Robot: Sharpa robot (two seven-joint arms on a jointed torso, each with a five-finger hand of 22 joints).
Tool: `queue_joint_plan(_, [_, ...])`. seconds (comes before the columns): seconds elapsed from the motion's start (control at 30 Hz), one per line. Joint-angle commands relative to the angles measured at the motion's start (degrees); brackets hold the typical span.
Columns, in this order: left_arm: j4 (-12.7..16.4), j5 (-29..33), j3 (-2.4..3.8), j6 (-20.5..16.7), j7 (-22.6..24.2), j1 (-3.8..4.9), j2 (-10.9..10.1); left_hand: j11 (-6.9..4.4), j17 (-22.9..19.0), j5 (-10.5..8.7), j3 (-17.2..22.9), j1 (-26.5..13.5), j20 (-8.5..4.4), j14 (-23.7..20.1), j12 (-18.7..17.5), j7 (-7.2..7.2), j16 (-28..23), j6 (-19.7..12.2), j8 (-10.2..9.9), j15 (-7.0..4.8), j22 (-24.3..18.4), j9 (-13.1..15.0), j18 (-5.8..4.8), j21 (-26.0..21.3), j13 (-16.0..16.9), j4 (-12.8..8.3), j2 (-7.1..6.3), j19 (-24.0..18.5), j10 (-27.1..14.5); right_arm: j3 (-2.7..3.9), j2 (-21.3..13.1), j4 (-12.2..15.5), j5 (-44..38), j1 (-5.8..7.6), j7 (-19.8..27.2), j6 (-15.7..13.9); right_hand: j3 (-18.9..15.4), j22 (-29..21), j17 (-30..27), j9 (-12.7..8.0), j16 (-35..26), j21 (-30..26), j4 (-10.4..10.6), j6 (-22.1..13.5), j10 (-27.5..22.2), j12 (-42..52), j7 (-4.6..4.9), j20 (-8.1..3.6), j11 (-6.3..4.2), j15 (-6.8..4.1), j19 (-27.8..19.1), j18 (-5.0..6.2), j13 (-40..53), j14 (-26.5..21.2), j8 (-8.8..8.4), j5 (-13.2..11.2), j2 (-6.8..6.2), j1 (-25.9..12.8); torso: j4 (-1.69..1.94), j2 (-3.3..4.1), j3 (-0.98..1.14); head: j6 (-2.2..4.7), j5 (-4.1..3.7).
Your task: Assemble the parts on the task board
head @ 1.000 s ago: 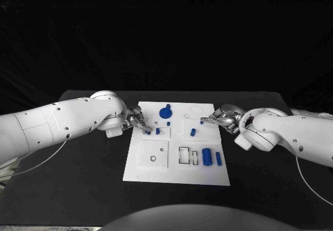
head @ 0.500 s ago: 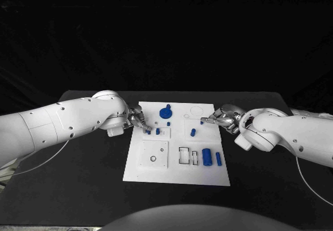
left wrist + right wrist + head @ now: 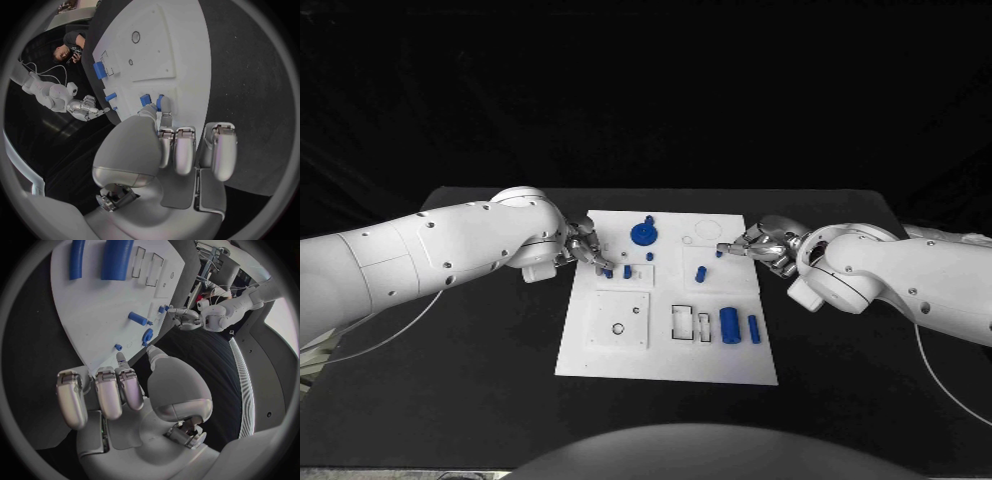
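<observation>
The white task board (image 3: 668, 345) lies in the middle of the black table. My left hand (image 3: 586, 250) is at the board's left edge, and its thumb and one finger meet on a small blue peg (image 3: 160, 102) standing by a second blue piece (image 3: 145, 99). My right hand (image 3: 759, 245) is at the board's right edge. One of its fingertips (image 3: 122, 358) hovers above a tiny blue piece (image 3: 117, 346) on the board, with the thumb apart from it. A blue round knob (image 3: 643, 234) stands near the far edge.
Two blue cylinders (image 3: 730, 325) (image 3: 754, 330) lie near the board's front right beside rectangular slots (image 3: 682, 322). A blue peg (image 3: 700, 273) lies mid-board, and a small ring (image 3: 619, 329) sits on the square plate at the front left. Black table surrounds the board.
</observation>
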Motion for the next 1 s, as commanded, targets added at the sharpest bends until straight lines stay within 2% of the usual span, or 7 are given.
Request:
queue_joint_plan(0.03, [-0.02, -0.33, 0.02, 0.78, 0.66, 0.00, 0.21, -0.26, 15.09, 0.14, 0.40, 1.87, 0.34, 6.07, -0.33, -0.25, 0.15, -0.09, 0.19, 0.36, 15.09, 0.08, -0.43, 0.14, 13.14, -0.02, 1.18, 6.03, 6.27, -0.01, -0.01, 0.05, -0.38, -0.03, 0.29, 0.57, -0.23, 15.10, 15.10, 0.08, 0.36, 0.26, 0.02, -0.34, 5.95, 0.38, 0.76, 0.33, 0.42, 0.37, 6.10, -0.82, 15.08, 5.87, 0.18, 0.24, 0.51, 0.10, 0.00, -0.01, 0.00, -0.04, 0.02])
queue_joint_plan(0.53, [-0.44, -0.11, 0.02, 1.97, 0.70, -0.13, 0.53, -0.23, 15.09, 0.13, 0.54, 1.82, 0.34, 6.07, -0.33, -0.22, 0.15, -0.14, 0.19, 0.37, 15.09, 0.08, -0.43, 0.14, 13.14, -0.01, 1.14, 6.03, 6.27, -0.01, -0.03, 0.15, -0.38, -0.03, 0.35, 0.54, -0.29, 15.10, 15.10, 0.12, 0.36, 0.26, 0.01, -0.32, 5.95, 0.38, 0.78, 0.36, 0.44, 0.38, 6.10, -0.82, 15.08, 5.87, 0.24, 0.26, 0.54, 0.14, -0.06, -0.02, 0.03, 0.00, 0.01])
queue_joint_plan(0.73, [-0.50, -0.18, 0.02, 2.07, 0.54, -0.20, 0.67, -0.22, 15.09, 0.13, 0.63, 1.82, 0.34, 6.07, -0.33, -0.21, 0.15, -0.17, 0.18, 0.37, 15.09, 0.08, -0.43, 0.14, 13.14, -0.01, 1.14, 6.03, 6.27, -0.01, -0.07, 0.27, -0.37, -0.03, 0.36, 0.56, -0.29, 15.10, 15.10, 0.12, 0.36, 0.26, 0.01, -0.32, 5.95, 0.38, 0.78, 0.36, 0.44, 0.38, 6.10, -0.82, 15.08, 5.87, 0.24, 0.26, 0.54, 0.14, 0.04, 0.02, -0.03, 0.04, -0.19])
queue_joint_plan(1.0, [-0.56, -0.04, 0.01, 2.24, 0.44, -0.22, 0.76, -0.18, 15.09, 0.14, 1.00, 1.87, 0.35, 6.07, -0.33, -0.18, 0.15, -0.28, 0.18, 0.38, 15.09, 0.09, -0.43, 0.14, 13.14, -0.04, 1.10, 6.03, 6.27, -0.01, 0.03, 0.29, -0.37, -0.03, 0.34, 0.62, -0.29, 15.10, 15.10, 0.12, 0.36, 0.26, 0.01, -0.32, 5.95, 0.38, 0.78, 0.36, 0.44, 0.38, 6.10, -0.82, 15.08, 5.87, 0.24, 0.26, 0.54, 0.14, 0.05, -0.02, 0.01, -0.02, -0.22])
